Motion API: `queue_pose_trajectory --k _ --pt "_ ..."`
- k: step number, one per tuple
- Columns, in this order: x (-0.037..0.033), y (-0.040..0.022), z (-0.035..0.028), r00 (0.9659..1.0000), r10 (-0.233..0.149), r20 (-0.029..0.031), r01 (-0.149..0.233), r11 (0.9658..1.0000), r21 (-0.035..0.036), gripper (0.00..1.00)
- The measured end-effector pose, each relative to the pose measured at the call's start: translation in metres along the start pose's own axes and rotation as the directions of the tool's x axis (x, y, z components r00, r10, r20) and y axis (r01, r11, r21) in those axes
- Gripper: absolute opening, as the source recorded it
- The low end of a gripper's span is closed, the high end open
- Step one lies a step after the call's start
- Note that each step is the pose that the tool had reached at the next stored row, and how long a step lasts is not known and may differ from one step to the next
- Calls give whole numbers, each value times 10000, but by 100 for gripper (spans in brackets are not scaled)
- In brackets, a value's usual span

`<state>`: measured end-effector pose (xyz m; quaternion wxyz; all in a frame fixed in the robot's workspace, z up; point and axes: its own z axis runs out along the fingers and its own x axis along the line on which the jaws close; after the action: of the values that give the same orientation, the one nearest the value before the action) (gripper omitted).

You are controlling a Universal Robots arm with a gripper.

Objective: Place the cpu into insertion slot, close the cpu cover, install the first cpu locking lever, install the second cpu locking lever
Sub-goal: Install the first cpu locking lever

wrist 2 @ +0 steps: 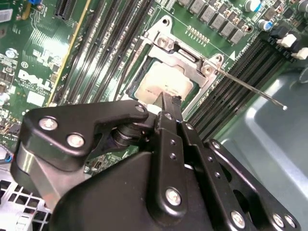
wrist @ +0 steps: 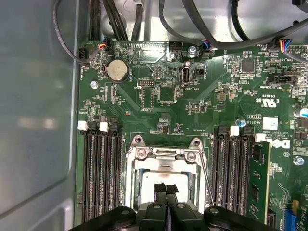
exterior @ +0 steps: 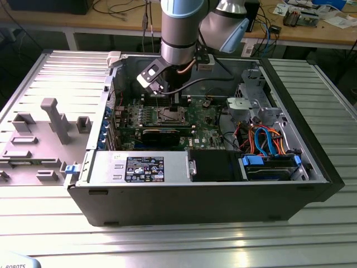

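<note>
The exterior view looks down from afar into the open black computer case (exterior: 195, 206). Both wrist views hover close over its green motherboard (wrist: 159, 72), sharing the silver-rimmed insertion slot (wrist: 130, 168).

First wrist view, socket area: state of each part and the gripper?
Thin square silvery metal frame cpu cover: down flat, looks closed.
Small square silvery-grey cpu: lying flat inside the cover's window.
Thin metal wire locking lever: unlatched, sticking out away from the cover.
Black two-finger gripper: shut, holding nothing, right over the cpu.
</note>
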<state>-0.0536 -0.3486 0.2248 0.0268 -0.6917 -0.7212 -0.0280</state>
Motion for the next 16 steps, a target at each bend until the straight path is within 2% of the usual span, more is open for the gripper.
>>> queue_pose_trajectory --k 4,16 --pt "0 -1 -1 10000 1 20 -1 10000 1 11" --pt "1 0 -14 10000 1 22 -1 10000 2 11"
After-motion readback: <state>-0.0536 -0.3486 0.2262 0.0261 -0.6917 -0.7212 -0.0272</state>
